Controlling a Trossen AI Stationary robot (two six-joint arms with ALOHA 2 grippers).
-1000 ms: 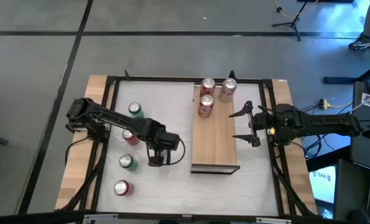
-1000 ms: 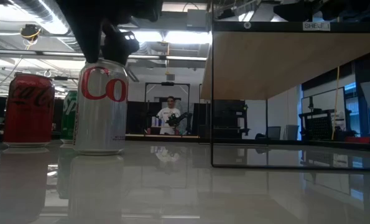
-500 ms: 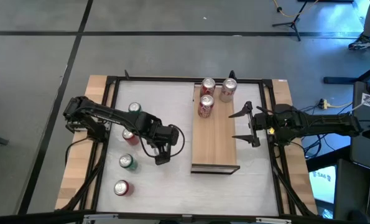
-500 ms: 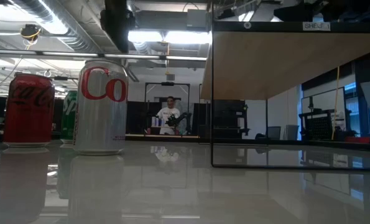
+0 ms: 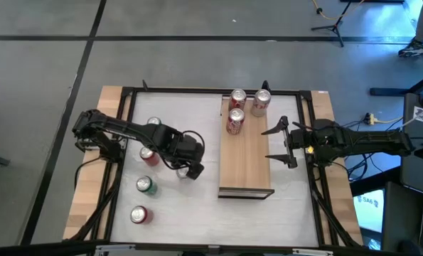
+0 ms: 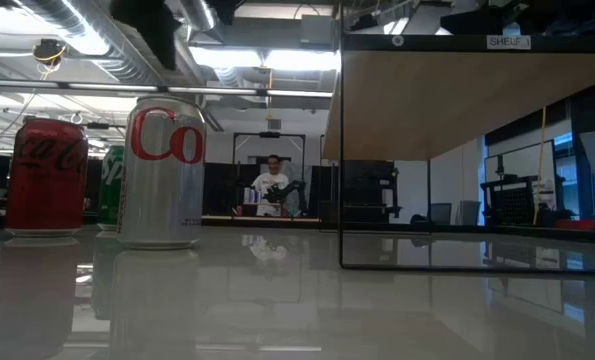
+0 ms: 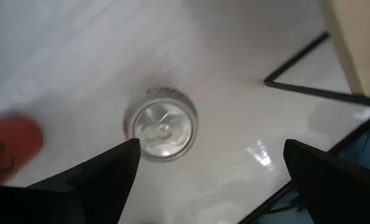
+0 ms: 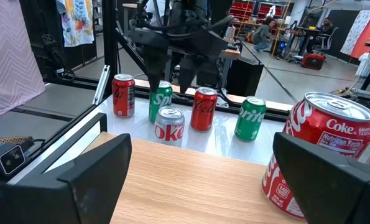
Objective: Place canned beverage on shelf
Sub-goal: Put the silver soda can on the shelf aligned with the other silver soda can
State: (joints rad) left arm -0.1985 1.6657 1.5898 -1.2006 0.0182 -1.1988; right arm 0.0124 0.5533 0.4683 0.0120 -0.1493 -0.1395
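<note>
A silver can stands upright on the white table, left of the shelf, a light-wood board. My left gripper hangs open above this can, pointing down, its fingers clear of the can's top; the right wrist view shows the left gripper over the silver can. In the low view the silver can stands free. Three cans stand on the shelf's far end. My right gripper waits open and level at the shelf's right edge.
Two red cans and two green cans stand on the table's left part. A black frame borders the table. The near half of the shelf is bare wood.
My left gripper has risen from around the silver can's top and rolled about its own axis, drifting a little toward the far edge and the shelf; it stays open. The silver can stands where it was.
</note>
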